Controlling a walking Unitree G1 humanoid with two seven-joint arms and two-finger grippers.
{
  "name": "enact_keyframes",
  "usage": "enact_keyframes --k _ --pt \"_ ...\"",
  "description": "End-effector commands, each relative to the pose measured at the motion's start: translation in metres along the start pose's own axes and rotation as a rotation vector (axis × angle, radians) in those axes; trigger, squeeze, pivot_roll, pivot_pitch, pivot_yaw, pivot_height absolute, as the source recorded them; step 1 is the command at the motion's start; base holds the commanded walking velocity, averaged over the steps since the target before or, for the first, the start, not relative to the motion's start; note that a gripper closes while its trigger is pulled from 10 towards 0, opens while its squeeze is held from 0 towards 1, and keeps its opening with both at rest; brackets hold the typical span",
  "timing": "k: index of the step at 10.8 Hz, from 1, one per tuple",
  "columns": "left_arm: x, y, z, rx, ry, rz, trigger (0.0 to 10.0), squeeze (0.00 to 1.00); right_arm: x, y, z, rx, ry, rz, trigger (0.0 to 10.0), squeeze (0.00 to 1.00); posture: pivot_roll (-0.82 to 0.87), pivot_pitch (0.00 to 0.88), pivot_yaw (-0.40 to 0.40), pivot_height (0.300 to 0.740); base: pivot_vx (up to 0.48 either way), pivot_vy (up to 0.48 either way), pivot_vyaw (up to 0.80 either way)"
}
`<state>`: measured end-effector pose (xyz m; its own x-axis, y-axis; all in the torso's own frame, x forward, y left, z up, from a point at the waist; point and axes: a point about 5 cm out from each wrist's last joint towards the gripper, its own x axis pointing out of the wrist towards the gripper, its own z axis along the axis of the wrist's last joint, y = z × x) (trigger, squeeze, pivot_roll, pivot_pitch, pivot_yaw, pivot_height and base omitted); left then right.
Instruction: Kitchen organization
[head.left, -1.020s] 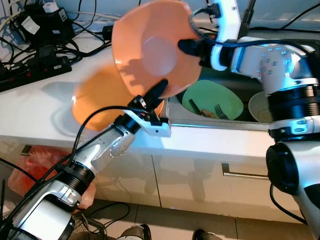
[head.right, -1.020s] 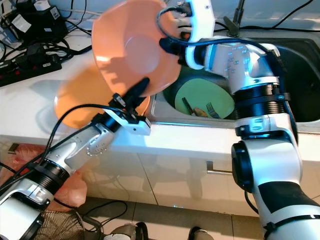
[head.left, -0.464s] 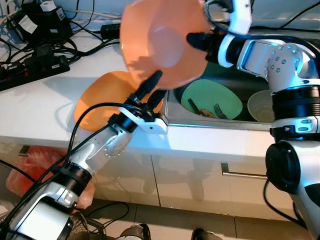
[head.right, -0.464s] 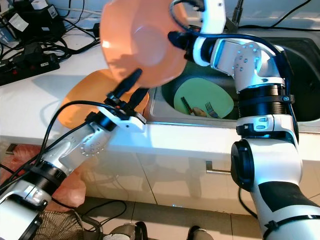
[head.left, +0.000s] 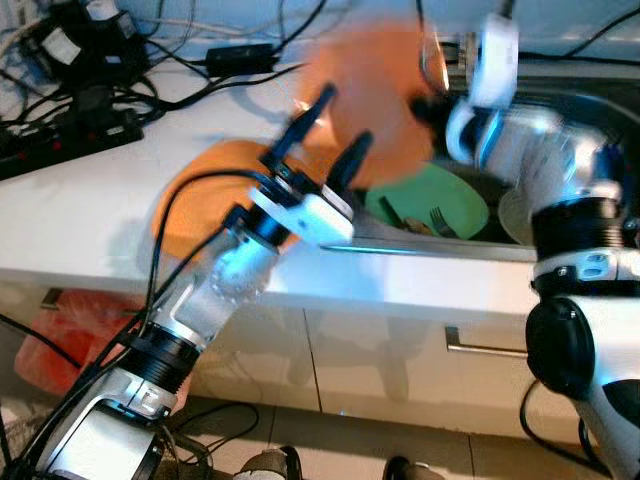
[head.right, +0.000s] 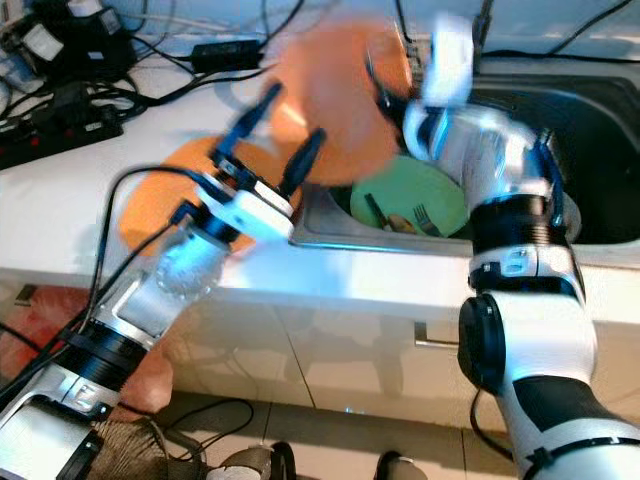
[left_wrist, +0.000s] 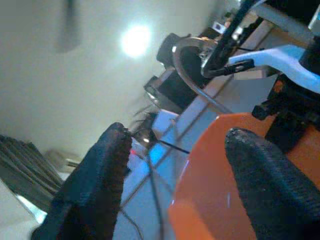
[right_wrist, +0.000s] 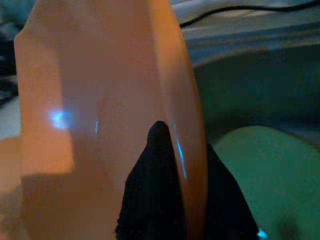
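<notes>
White bench (head.left: 90, 215) stretched across the scene, with sink (head.left: 580, 110) sunk in at 2 o'clock. Blurred orange bowl (head.left: 375, 105) hung tilted on edge above the sink's far-left corner, clamped at its rim by right gripper (right_wrist: 167, 150), one finger on each face. Second orange bowl (head.left: 200, 195) lay flat on the bench at 9 o'clock from the first, partly hidden behind the left arm. Green plate (head.left: 445, 200) sat in the sink at 5 o'clock from the held bowl, carrying a fork (head.left: 437, 220). Left gripper (head.left: 325, 135) stood raised just in front of the held bowl, fingers (left_wrist: 95, 185) spread wide, gripping nothing. Black cables and power strip (head.left: 70, 140) sprawled at 10 o'clock.
</notes>
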<state>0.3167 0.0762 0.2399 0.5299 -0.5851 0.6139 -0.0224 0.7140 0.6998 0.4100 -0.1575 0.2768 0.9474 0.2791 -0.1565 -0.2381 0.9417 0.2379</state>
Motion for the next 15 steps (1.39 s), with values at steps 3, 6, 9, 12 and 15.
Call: enact_keyframes --k 3,6,9,12,15 --pt "0.005 0.010 0.005 -0.124 0.040 0.031 10.0 1.00 -0.002 -0.026 0.007 -0.025 -0.132 -0.166 0.0 0.00 0.05 0.153 0.072 0.740 0.000 0.000 0.00" --pt "-0.002 0.010 -0.009 -0.287 0.197 0.035 10.0 1.00 -0.003 -0.053 -0.012 -0.146 -0.138 -0.310 0.0 0.00 0.06 0.159 0.074 0.740 0.000 0.000 0.00" --pt "-0.007 0.006 -0.020 -0.489 0.360 -0.003 10.0 1.00 -0.007 -0.073 -0.035 -0.264 -0.068 -0.379 0.0 0.00 0.07 0.166 0.075 0.740 0.000 0.000 0.00" --pt "-0.012 -0.006 -0.020 -0.710 0.510 -0.140 10.0 1.00 -0.007 -0.080 -0.057 -0.326 0.008 -0.381 0.0 0.00 0.08 0.173 0.080 0.740 0.000 0.000 0.00" --pt "-0.012 -0.009 -0.010 -0.801 0.563 -0.230 10.0 1.00 -0.011 -0.088 -0.066 -0.344 0.039 -0.393 0.0 0.00 0.11 0.178 0.077 0.740 0.000 0.000 0.00"
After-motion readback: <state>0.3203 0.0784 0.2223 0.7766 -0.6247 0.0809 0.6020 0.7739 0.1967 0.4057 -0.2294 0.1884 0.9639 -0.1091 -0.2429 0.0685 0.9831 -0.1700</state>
